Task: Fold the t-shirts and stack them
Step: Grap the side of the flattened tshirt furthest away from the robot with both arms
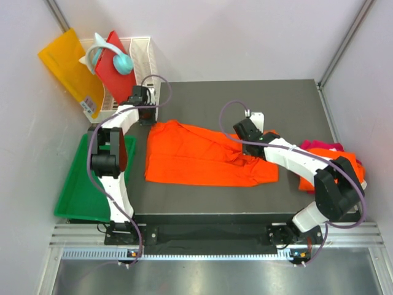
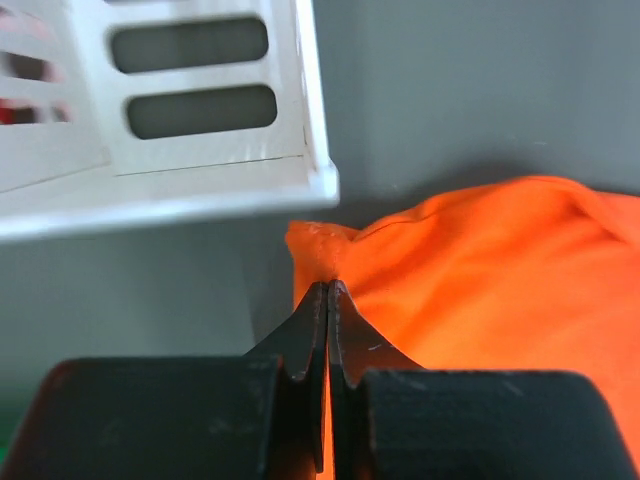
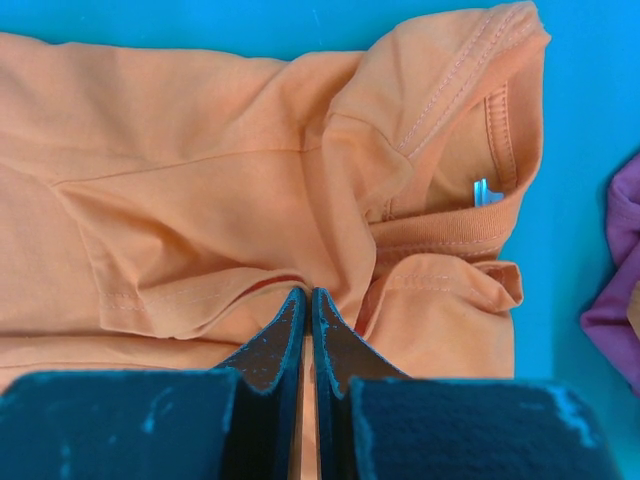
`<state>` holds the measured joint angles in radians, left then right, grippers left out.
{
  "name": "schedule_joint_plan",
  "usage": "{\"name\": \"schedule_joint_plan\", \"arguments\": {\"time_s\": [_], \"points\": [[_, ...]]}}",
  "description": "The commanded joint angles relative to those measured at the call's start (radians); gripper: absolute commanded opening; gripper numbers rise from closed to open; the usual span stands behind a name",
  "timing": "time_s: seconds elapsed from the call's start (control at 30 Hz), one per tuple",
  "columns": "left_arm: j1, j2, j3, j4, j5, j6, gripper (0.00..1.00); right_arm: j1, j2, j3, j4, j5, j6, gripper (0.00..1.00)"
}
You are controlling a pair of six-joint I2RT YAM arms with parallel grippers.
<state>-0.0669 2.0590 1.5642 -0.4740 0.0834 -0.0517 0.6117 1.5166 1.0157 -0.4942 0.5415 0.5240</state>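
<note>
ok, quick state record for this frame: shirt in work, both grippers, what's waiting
shirt in work: orange t-shirt, laid out and wrinkled, not yet folded, collar end at the right
left gripper: shut on the orange t-shirt's far left corner, next to the white basket
right gripper: shut on a fold of the orange t-shirt near its collar
waiting: magenta shirt and second orange shirt, heaped at the right edge of the table
folded stack: none visible
</note>
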Motion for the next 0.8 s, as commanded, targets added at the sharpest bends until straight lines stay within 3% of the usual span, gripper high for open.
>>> {"name": "schedule_joint_plan", "arguments": {"time_s": [0.0,0.37,0.77], "points": [[0.003,-0.172,-0.024,0.075,0.004,0.012,0.0,-0.039,-0.004,0.078,0.049,-0.008,-0.022,0.0],[0.001,-0.241,-0.05,0.091,-0.025,0.015,0.0,-0.253,0.083,0.391,0.046,-0.014,-0.133,0.0],[0.001,-0.203,-0.081,0.1,-0.037,0.027,0.0,-0.297,0.274,0.54,0.055,-0.015,-0.107,0.0]]}}
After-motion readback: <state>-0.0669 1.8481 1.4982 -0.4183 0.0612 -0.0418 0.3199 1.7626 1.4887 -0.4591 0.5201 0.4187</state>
